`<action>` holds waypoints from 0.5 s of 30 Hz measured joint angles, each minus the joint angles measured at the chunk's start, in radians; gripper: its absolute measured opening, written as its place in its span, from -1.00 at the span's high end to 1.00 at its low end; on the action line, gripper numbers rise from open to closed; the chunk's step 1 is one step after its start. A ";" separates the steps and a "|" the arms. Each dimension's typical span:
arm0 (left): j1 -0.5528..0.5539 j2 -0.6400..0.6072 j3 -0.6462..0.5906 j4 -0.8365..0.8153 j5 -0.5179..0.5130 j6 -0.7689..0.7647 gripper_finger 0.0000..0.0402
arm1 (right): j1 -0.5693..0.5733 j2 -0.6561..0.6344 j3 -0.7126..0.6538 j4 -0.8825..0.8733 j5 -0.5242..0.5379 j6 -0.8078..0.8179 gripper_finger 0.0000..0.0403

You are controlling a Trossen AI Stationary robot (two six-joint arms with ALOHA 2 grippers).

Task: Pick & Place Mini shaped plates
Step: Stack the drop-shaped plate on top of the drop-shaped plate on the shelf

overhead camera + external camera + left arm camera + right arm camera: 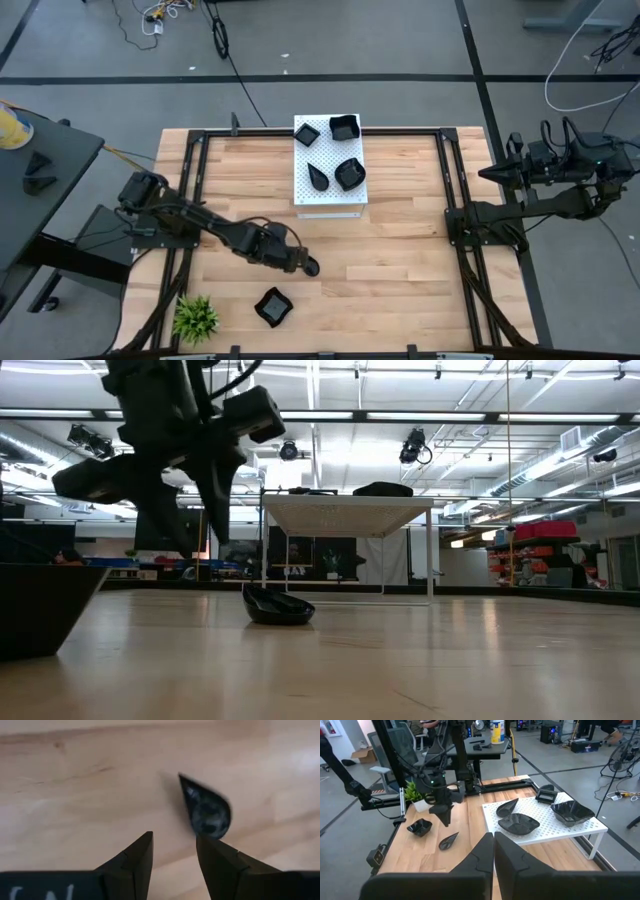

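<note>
Left gripper: we see the left gripper (305, 266) above the pale wooden table (400, 270), toward six o'clock of the white perforated rectangular board (330, 199); its two dark fingers (137, 857) are spread apart and grasp nothing.
Teardrop plate on the table: a glossy black teardrop-shaped mini plate (206, 808) lies on the wood just beyond the fingertips in the left wrist view; the low view shows it (278, 605) resting flat on the tabletop.
Rounded plate on the table: a glossy black dish with a wavy rim (272, 306) sits at about seven o'clock of the left gripper, near the small green plant (196, 317).
Plates on the board: we count four black mini plates on top, a small square one (306, 134), a larger square one (344, 127), a teardrop (318, 176) and a rounded one (350, 174).
Right gripper: the right gripper (493, 842) waits at three o'clock, off the table's edge, fingers pressed together on nothing.
</note>
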 joint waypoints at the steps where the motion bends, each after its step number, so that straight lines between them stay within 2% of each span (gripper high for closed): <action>1: -0.004 0.000 0.000 0.004 -0.027 -0.029 0.22 | 0.000 0.000 0.000 0.000 0.000 0.000 0.91; 8: 0.003 0.014 0.002 0.014 -0.082 -0.190 0.22 | 0.000 0.000 0.000 0.000 0.000 0.000 0.91; 15: 0.042 0.082 0.003 0.068 -0.024 -0.242 0.22 | 0.000 0.000 0.000 0.000 0.000 0.000 0.91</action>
